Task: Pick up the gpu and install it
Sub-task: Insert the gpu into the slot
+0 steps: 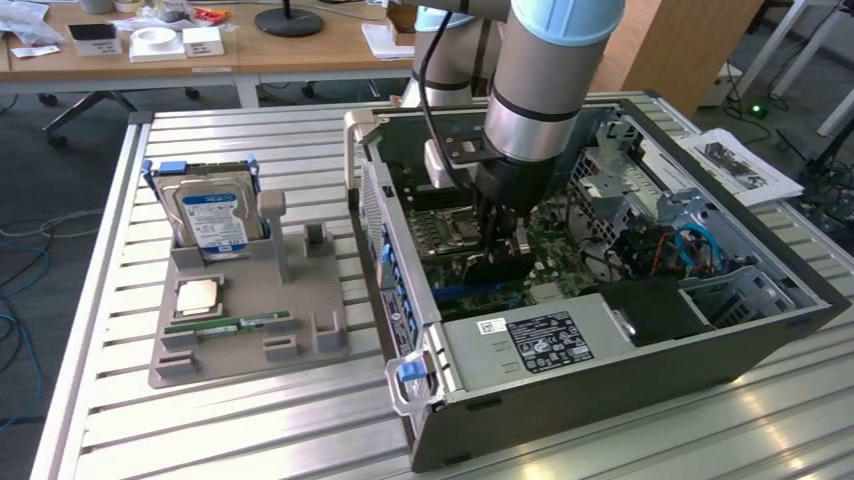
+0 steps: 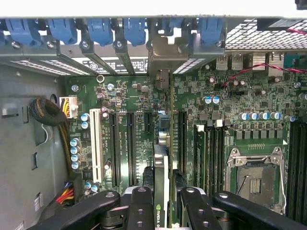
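Gripper [image 1: 505, 232] down inside pc case [image 1: 747, 340], ext view. Wrist view: fingers [image 2: 142, 211] clamped on gpu [image 2: 161, 177], held edge-on over motherboard [image 2: 120, 96] slots. Prob light, stiff, fragile; hold by top edge, off chips.

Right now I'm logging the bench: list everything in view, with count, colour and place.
Open computer case: one, dark grey, exterior view's right.
Green motherboard: one, inside the case.
Thin dark gpu card: one, edge-on between the fingers, above the slots.
Silver hard drive with blue-white label: one, upright in the grey holder tray.
Green memory stick: one, flat on the tray.
Gripper: one, black, closed on the gpu.
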`<state>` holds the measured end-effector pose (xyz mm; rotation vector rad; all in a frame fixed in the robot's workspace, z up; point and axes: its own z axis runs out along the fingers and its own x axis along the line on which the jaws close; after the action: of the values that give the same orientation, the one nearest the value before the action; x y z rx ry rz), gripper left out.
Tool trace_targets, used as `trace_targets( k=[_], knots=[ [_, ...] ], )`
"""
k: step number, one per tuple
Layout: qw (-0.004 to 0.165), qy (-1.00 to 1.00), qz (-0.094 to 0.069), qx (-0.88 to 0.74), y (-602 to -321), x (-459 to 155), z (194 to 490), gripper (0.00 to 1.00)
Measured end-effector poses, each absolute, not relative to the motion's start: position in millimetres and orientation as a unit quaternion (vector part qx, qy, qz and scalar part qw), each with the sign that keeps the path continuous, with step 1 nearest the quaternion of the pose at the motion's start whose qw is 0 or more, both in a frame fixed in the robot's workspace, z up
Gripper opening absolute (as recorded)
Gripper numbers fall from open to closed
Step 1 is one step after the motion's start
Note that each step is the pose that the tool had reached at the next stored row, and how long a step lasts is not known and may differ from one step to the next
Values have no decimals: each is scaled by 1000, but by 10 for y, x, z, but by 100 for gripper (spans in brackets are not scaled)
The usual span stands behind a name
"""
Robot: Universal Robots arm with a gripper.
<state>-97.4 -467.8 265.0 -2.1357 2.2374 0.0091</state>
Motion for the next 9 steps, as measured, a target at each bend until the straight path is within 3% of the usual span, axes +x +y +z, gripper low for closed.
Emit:
trace_targets(
  k=[9],
  knots=[
    [24, 723, 3, -690, -4677, -973, 2675, 27]
  ],
)
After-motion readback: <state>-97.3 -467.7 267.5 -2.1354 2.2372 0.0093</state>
